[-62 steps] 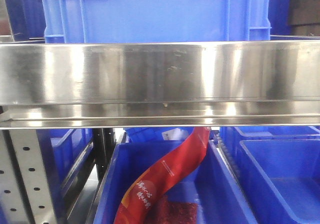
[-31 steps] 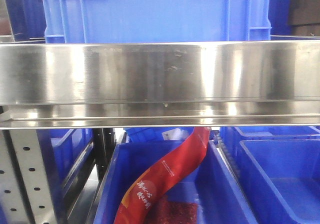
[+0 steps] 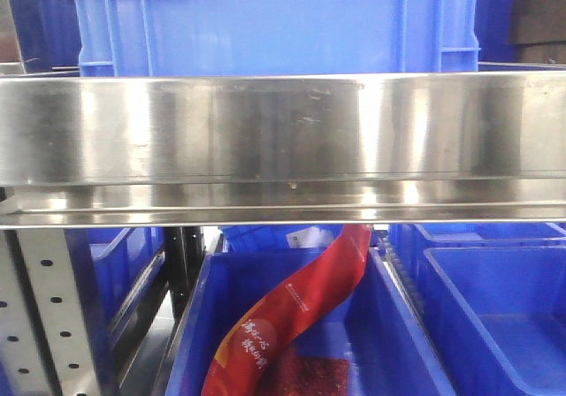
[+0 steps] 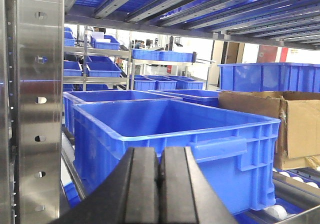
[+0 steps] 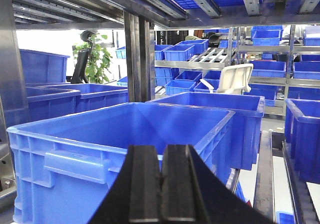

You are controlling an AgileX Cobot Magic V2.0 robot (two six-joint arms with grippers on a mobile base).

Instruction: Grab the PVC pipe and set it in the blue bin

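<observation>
The PVC pipe is out of view in every frame. My left gripper (image 4: pixel 160 184) is shut with nothing between its black fingers; it points at a blue bin (image 4: pixel 150 129) on the rack. My right gripper (image 5: pixel 162 184) is shut and empty too, just in front of another blue bin (image 5: pixel 100 134). The front view shows neither gripper. There a steel shelf rail (image 3: pixel 283 140) crosses the frame, with a blue bin (image 3: pixel 274 20) above it and a lower blue bin (image 3: pixel 389 325) holding a red packet (image 3: pixel 292 312).
A perforated steel upright (image 4: pixel 37 104) stands close at the left of the left wrist view. A cardboard box (image 4: pixel 280 124) sits right of that bin on rollers. A steel post (image 5: pixel 140 59) and several further blue bins (image 5: pixel 240 119) stand behind the right bin.
</observation>
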